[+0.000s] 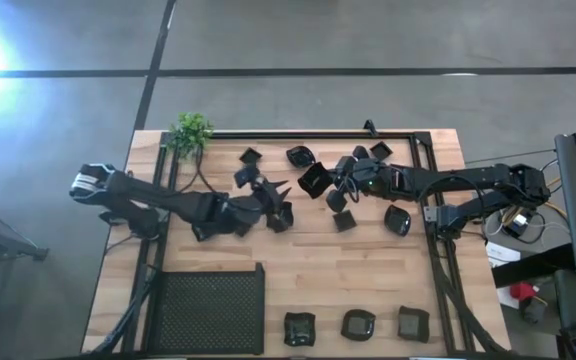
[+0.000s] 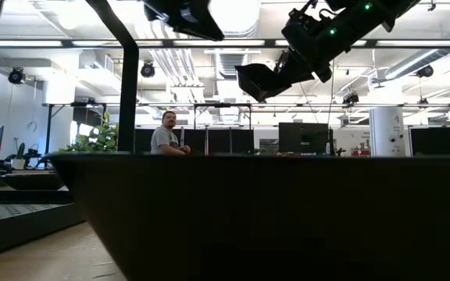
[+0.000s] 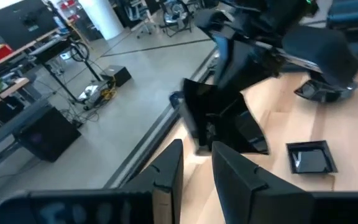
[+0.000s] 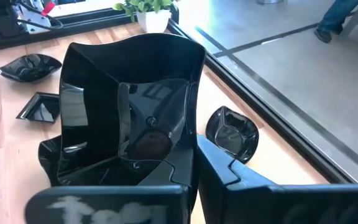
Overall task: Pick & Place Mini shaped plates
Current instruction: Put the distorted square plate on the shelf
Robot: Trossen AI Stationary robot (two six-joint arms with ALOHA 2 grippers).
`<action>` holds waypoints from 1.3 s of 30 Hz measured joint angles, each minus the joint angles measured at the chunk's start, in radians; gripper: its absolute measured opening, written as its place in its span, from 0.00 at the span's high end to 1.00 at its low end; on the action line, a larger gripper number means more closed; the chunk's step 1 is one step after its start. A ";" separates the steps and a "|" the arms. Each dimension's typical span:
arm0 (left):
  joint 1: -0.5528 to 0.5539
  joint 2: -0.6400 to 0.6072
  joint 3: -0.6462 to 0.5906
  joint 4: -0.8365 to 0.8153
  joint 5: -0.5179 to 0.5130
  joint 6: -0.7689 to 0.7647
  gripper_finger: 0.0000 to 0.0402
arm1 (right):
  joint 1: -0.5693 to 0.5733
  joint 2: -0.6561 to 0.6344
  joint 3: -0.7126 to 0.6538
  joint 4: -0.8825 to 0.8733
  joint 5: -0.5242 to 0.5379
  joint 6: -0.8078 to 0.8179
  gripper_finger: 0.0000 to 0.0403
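Small glossy black plates lie scattered over the far half of the wooden table [image 1: 368, 270], and three more, e.g. [image 1: 358, 324], sit in a row at its near edge. My right gripper [image 1: 332, 186] hangs above the table's far middle, shut on a square wavy-rimmed plate [image 1: 315, 180] [image 4: 129, 106] [image 2: 260, 82]. My left gripper [image 1: 268, 202] [image 3: 197, 152] is raised left of it and points toward that plate [image 3: 219, 112]. Its fingers are a narrow gap apart with only wood showing between them. My right gripper pinches the square plate at one side wall [image 4: 190, 140], one finger inside the hollow and the other finger [image 4: 229, 177] on the outside. The plate is lifted clear of the table and stands on edge, its hollow facing the wrist camera.
A large black mesh tray [image 1: 211, 310] fills the near left corner and a small green plant [image 1: 191, 132] stands at the far left. Loose plates lie near both grippers, e.g. [image 1: 398, 220], [image 1: 344, 220], [image 1: 250, 155], [image 4: 232, 134]. Bare wood shows at mid-table toward the near edge. A person [image 2: 166, 136] sits beyond the table.
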 joint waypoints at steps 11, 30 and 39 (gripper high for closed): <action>0.056 0.148 0.133 0.003 0.006 -0.018 0.80 | 0.000 0.000 0.000 0.007 0.000 -0.026 0.98; 0.132 0.194 0.173 -0.019 0.052 -0.105 0.80 | 0.017 0.000 -0.001 0.022 -0.006 -0.063 0.98; 0.133 0.194 0.167 -0.023 0.030 -0.105 0.80 | 0.017 0.000 0.000 0.029 -0.008 -0.063 0.98</action>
